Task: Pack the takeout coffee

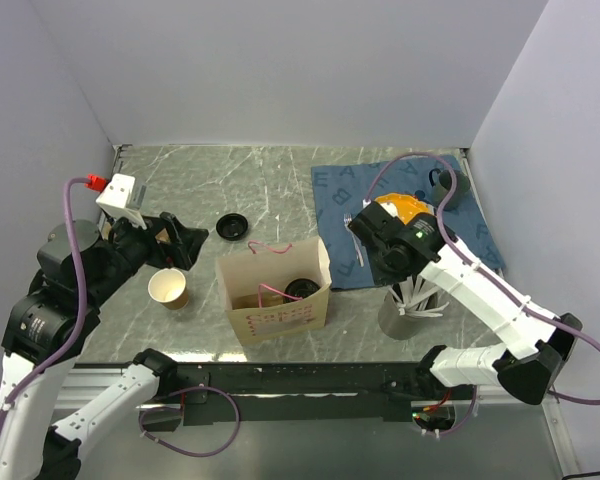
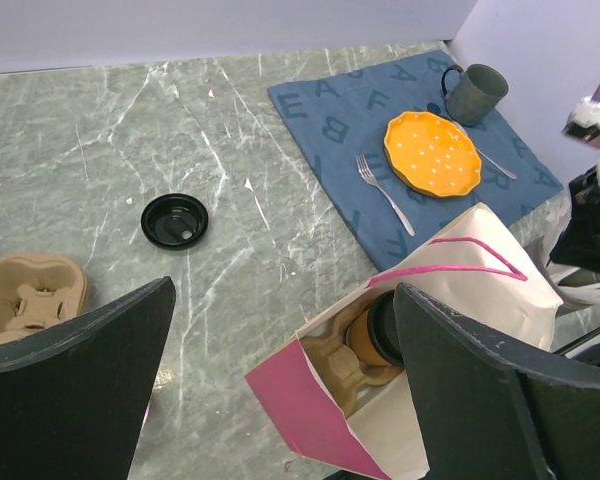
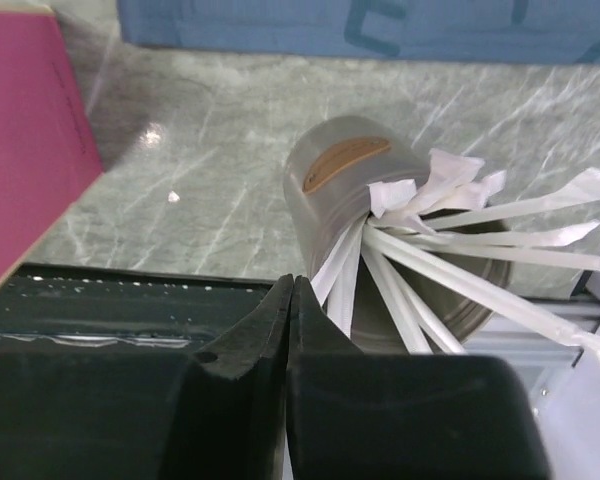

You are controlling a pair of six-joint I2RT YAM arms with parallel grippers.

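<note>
Where the two arms rise from the bottom edge of the overhead view, the left gripper (image 2: 285,292) hangs at centre left, jaws spread wide with nothing between them. The right gripper (image 3: 292,285) has its jaws pressed together just above a metal canister (image 3: 330,200) at lower right, which is stuffed with white paper-wrapped straws (image 3: 480,215). One straw runs right past the fingertips, and I cannot tell whether it is pinched. The canister's brown oval label shows no legible writing.

Low in the middle stands the paper bag (image 1: 278,320), upright and open, with pink handles and pink print on its front too small to read. The takeout coffee (image 1: 302,288) sits inside it, toward the right, black lid up, with a moulded cardboard carrier (image 2: 335,365) beside it in the bag. Just left of the bag an open brown cup (image 1: 168,288) with a cream inside stands on the marbled table (image 1: 180,180).

Farther up, a loose black lid (image 1: 232,226) lies alone. At upper right a blue placemat (image 2: 320,110) printed with large letters, E, A, B and F among them, carries an orange dotted plate (image 2: 432,152), a fork (image 2: 385,193) to its left, and a grey mug (image 2: 475,92) at the far corner.
</note>
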